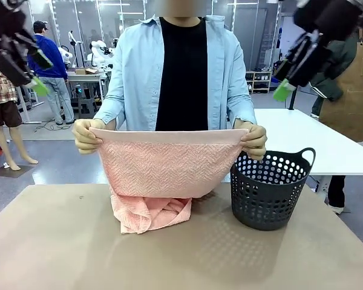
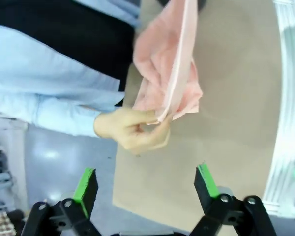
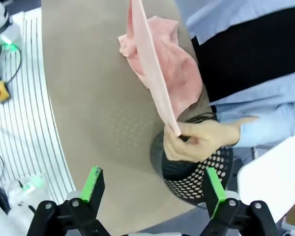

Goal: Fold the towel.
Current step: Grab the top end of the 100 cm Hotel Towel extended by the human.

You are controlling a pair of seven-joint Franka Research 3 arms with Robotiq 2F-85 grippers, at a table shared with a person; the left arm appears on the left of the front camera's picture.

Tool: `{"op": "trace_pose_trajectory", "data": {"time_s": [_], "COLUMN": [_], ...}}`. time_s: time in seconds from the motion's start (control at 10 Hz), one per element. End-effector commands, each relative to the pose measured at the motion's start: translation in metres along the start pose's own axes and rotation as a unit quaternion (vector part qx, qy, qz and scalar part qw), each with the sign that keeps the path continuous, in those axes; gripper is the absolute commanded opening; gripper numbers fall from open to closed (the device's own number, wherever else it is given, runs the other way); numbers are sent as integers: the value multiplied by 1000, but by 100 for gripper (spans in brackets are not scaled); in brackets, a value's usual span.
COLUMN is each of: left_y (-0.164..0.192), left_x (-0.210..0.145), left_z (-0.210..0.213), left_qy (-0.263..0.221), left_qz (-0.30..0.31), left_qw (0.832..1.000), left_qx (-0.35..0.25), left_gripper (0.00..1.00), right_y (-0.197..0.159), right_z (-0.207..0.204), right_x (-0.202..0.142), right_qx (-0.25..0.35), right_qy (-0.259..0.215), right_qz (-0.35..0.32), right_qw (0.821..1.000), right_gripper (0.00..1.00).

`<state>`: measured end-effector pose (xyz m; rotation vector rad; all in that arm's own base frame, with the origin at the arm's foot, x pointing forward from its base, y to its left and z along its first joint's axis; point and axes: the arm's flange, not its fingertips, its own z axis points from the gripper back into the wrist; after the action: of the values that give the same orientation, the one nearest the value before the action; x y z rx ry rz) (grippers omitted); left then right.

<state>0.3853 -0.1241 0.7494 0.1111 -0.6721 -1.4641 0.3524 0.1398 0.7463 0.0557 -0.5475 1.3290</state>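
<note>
A person at the far side holds the salmon-pink towel [image 1: 163, 166] up by its two top corners, one in each hand; its lower part rests bunched on the table [image 1: 60, 241]. My left gripper [image 1: 36, 75] hangs high at the upper left, open and empty. My right gripper [image 1: 287, 81] hangs high at the upper right, also open and empty. In the left wrist view the towel [image 2: 169, 73] and the hand [image 2: 132, 129] pinching its corner lie beyond my open gripper [image 2: 146, 187]. The right wrist view shows the towel [image 3: 160, 69] and the other hand [image 3: 196, 140] past my open gripper [image 3: 151, 189].
A dark grey perforated basket [image 1: 267, 187] stands on the table at the right, next to the towel, and appears under the hand in the right wrist view [image 3: 196, 174]. A white table [image 1: 314, 142] stands behind at the right. People stand farther off.
</note>
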Motion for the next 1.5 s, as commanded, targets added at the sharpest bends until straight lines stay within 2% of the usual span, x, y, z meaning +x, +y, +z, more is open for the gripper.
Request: {"op": "trace_pose_trajectory", "data": {"time_s": [0.0,0.2,0.6,0.9,1.1,1.2,1.4], "left_y": [21,24,23,15,13,16,16], "left_x": [20,33,37,39,36,38,38], "left_z": [-9,-30,-75,-98,-105,-102,-102], "left_qy": [32,52,72,77,56,72,72], "left_qz": [-44,-48,-29,-30,-16,-36,-36], "left_qw": [998,996,992,991,993,991,991], "left_qx": [-28,-47,-98,-110,-107,-106,-106], "left_gripper": [100,100,100,100,100,100,100], "right_y": [-16,-22,-30,-32,-32,-33,-33], "right_z": [-11,-34,-81,-107,-112,-107,-107], "right_x": [16,31,38,37,33,41,41], "right_qx": [0,15,12,24,25,33,33], "right_qy": [37,56,99,97,76,94,94], "right_qz": [57,67,80,121,109,101,101], "right_qw": [998,996,992,988,991,990,990], "right_gripper": [100,100,100,100,100,100,100]}}
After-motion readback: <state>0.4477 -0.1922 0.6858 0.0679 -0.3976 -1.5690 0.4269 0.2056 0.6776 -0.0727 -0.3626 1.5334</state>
